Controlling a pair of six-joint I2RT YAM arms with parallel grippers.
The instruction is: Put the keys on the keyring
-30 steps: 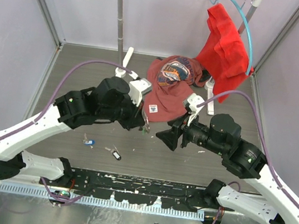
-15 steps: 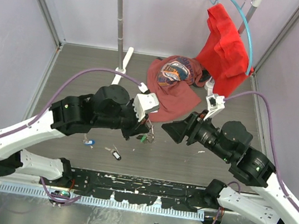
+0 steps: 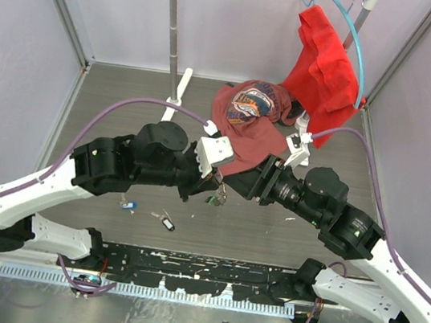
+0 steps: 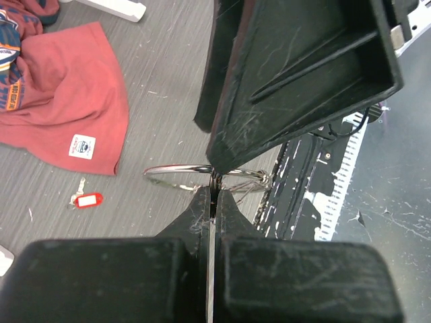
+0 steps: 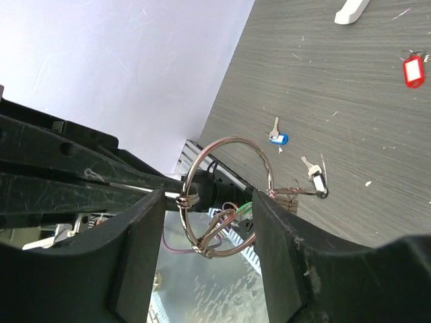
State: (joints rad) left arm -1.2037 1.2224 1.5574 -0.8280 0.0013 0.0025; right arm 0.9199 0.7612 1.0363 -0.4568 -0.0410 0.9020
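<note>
My left gripper [image 3: 210, 185] is shut on the keyring [image 3: 216, 195] and holds it above the table. The keyring is a large silver ring [image 5: 225, 140] with a green tag [image 5: 244, 208] and small keys hanging from it; it also shows in the left wrist view [image 4: 174, 169] beyond the closed fingertips [image 4: 204, 202]. My right gripper [image 5: 210, 196] is open, one finger on each side of the ring, not touching it. A blue-headed key [image 3: 128, 204] and a black-and-white key [image 3: 164, 220] lie on the table in front of the left arm.
A red-tagged key [image 4: 86, 200] lies near the red shirt [image 3: 244, 129] on the table. A clothes rack pole [image 3: 171, 25] stands at the back, with a red garment [image 3: 324, 60] on a blue hanger. The black base rail [image 3: 199, 269] runs along the near edge.
My right gripper has swung left and closed in on the keyring, so its open fingers now flank it. My left gripper has shifted slightly right and down with the ring.
</note>
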